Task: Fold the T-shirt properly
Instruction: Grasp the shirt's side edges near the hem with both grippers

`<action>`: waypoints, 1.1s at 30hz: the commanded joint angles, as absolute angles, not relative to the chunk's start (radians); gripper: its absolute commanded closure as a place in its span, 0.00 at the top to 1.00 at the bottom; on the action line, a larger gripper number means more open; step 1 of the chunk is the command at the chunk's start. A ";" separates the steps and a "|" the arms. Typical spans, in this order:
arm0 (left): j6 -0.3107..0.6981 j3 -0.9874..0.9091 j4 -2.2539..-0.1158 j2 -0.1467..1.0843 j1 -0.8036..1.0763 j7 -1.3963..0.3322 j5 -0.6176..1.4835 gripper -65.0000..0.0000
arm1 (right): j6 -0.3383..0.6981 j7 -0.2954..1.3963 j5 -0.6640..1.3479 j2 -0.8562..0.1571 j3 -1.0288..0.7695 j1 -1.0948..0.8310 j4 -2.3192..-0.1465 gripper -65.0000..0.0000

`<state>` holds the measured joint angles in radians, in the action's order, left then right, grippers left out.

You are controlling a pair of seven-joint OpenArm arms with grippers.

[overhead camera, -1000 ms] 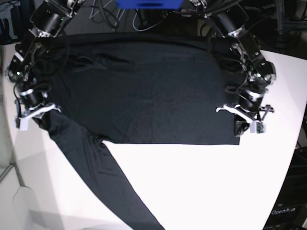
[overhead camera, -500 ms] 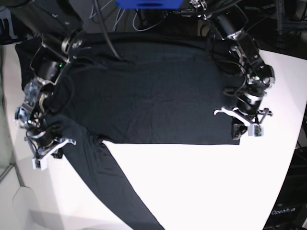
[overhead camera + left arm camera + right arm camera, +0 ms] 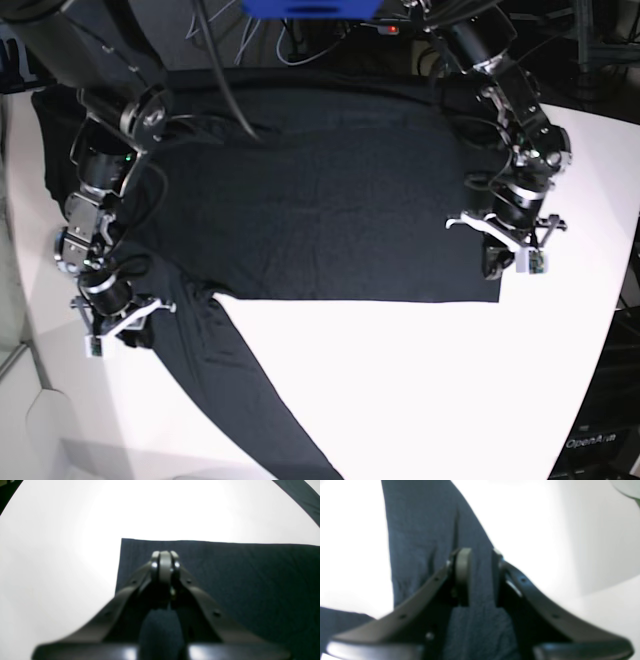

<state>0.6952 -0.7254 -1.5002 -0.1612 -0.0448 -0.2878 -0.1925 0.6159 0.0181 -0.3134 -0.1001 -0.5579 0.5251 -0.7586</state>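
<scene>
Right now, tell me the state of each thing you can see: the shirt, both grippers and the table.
T-shirt: spread flat, one long sleeve trailing across the table.
Left gripper: shut, above the shirt's corner, holding nothing visible.
Right gripper: jaws apart, over the sleeve, fabric showing between the fingers, no grip visible.
Table: white, partly covered by the shirt.

I see a white table (image 3: 420, 390) filling the base view, with its bare surface widest toward the near edge. Behind its far edge I see a blue object (image 3: 310, 8) at the top of the view, with black cables (image 3: 225, 35) tangled beside it. At the lower right I see a dark stand (image 3: 605, 430) off the table
</scene>
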 commanded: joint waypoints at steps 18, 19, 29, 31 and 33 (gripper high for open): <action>0.698 -0.725 -1.538 -0.157 -0.031 -0.260 -0.166 0.01 | 0.619 -0.044 -0.542 -0.120 -0.555 0.638 -0.679 0.57; 0.698 -0.725 -1.538 -0.157 -0.027 -0.260 -0.166 0.01 | 0.619 -0.044 -0.542 -0.120 -0.555 0.636 -0.677 0.57; 0.698 -0.725 -1.538 -0.157 -0.016 -0.260 -0.165 0.00 | 0.578 -0.045 -0.544 -0.170 -0.553 0.634 -0.539 0.57; 0.698 -0.725 -1.538 -0.157 -0.012 -0.259 -0.165 0.00 | 0.513 -0.054 -0.544 -0.174 -0.550 0.634 -0.504 0.57; 0.698 -0.725 -1.538 -0.157 -0.012 -0.259 -0.165 0.00 | 0.476 -0.085 -0.565 -0.177 -0.521 0.634 -0.453 0.57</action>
<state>0.6956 -0.7273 -1.5192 -0.1619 0.0040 -0.2878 -0.1841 0.4767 -0.0940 -0.5545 -0.1741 -0.5224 0.6067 -0.4435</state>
